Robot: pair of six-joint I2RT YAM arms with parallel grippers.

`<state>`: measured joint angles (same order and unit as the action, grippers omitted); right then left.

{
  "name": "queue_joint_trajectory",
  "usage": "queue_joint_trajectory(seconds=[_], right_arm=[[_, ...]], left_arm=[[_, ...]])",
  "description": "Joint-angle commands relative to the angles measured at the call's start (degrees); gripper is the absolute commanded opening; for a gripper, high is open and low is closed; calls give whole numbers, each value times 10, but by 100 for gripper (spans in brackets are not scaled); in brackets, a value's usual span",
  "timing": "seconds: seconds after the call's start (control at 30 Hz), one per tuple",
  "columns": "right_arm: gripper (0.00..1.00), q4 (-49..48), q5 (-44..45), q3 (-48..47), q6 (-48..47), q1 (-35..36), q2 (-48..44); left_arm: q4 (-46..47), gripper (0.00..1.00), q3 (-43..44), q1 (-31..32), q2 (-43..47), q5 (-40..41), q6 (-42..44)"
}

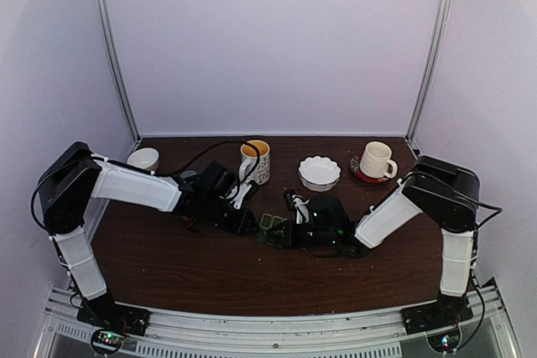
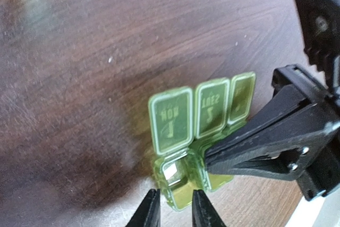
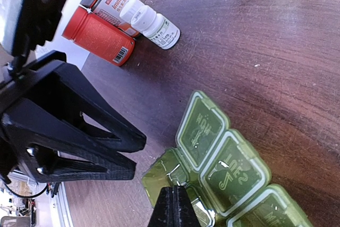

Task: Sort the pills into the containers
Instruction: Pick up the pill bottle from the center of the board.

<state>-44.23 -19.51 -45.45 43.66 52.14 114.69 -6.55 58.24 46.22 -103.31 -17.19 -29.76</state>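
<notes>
Since all three lids of the pill box (image 2: 171, 120) are folded back, its compartments lie open to receive pills, and both arms have met over it near the middle of the counter (image 2: 79, 78).

The right end effector (image 2: 210, 160) comes in from the side with its fingers pressed together into a single point. That point rests on the box at the edge of the middle compartments. I judge this to be a hold-down, pinning the light plastic box so it cannot slide or tip while the other arm works.

The left end effector (image 2: 174, 211) hangs at the end compartment with its fingers a narrow gap apart. No object shows clamped between them. The corner of the box appears in the gap, but whether the fingers touch it cannot be told. A pale glint inside that compartment is too small to read.

Four bottles (image 3: 101, 35) sit grouped together, well apart from the box, probably as the supply. The mugs (image 1: 256, 161) and a white bowl (image 1: 320, 172) are farther back and take no part in this step.
</notes>
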Motion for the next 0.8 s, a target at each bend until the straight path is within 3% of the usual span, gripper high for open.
queue_joint_trajectory(seconds=[0.0,0.77], right_arm=[[0,32,8,0,-10,2,-4],[0,39,-16,-34,-23,2,-65]], left_arm=[[23,23,-17,1,-15,-6,-2],[32,19,-15,1,-32,-20,-2]])
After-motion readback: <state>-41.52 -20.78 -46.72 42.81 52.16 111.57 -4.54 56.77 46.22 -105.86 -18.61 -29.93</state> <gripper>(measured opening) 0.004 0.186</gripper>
